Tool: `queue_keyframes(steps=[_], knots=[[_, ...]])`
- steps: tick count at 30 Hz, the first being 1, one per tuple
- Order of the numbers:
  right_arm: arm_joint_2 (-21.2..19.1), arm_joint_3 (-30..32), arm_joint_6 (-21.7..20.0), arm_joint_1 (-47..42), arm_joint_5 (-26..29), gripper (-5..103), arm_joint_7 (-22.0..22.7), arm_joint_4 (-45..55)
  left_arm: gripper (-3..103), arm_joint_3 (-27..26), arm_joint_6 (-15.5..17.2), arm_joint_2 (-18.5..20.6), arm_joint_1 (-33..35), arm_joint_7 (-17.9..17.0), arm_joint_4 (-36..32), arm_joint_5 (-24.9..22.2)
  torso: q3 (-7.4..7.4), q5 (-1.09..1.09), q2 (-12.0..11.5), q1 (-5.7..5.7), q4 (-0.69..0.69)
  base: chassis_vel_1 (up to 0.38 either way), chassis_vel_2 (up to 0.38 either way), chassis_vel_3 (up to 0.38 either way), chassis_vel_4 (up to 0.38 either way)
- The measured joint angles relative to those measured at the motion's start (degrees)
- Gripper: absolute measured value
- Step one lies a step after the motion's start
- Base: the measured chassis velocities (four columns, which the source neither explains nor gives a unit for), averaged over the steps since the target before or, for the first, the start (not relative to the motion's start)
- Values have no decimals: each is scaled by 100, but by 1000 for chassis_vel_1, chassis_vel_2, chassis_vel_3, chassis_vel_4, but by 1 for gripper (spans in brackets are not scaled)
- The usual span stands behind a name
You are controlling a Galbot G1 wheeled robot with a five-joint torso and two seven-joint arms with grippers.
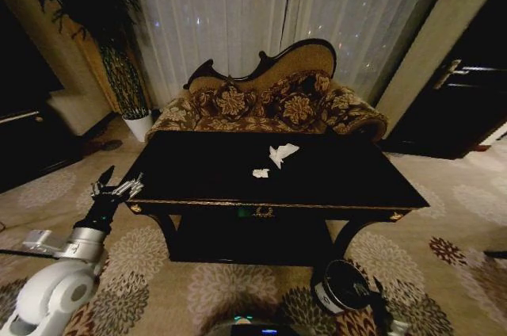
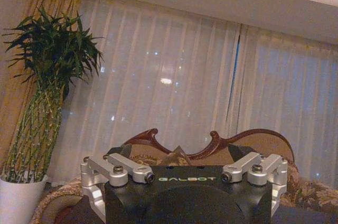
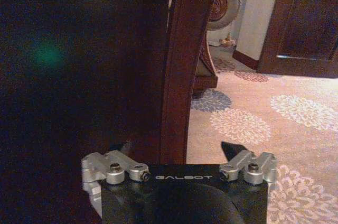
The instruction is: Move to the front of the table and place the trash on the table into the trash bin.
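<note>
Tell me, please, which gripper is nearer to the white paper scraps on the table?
Left. The left gripper is raised at the table's front left corner; the paper scraps lie mid-table. The right gripper hangs low, below the table's front edge.

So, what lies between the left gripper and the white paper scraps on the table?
In the head view, bare glossy tabletop lies between the left gripper, at the table left front corner, and the paper scraps.

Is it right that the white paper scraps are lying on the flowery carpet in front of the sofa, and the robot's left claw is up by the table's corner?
Not quite. The white paper scraps lie on top of the black table, not on the carpet. The head view shows it. The left claw is indeed up by the table's near left corner.
</note>
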Motion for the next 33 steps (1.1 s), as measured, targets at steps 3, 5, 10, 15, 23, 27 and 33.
queue_keyframes(steps=[3,5,10,15,23,27,33], knots=[[-28,120,13,-404,103,99,-92,444,100,0,0,0,0,0,0,0,0,0,0,0,1,0,0,0,0],[-30,238,80,-805,212,100,-200,917,100,0,-1,0,0,0,0,0,0,2,0,0,1,0,0,0,0],[0,502,193,-1464,454,100,-346,1833,100,0,-1,0,0,0,0,0,0,0,0,0,1,0,0,0,0],[-2,769,315,-2169,664,100,-506,2799,100,0,-1,0,0,0,0,0,0,1,0,0,1,0,0,0,0],[-9,1066,467,-2960,1045,100,-700,3959,100,0,-1,0,0,0,0,0,0,0,0,0,2,0,0,0,0],[-31,1152,473,-3147,1326,100,-845,4300,100,0,-1,0,0,0,0,0,0,0,0,0,2,0,0,0,0],[-67,1413,427,-3360,1506,100,-840,4930,100,0,-1,0,0,0,0,0,0,1,0,0,1,0,0,0,0]])
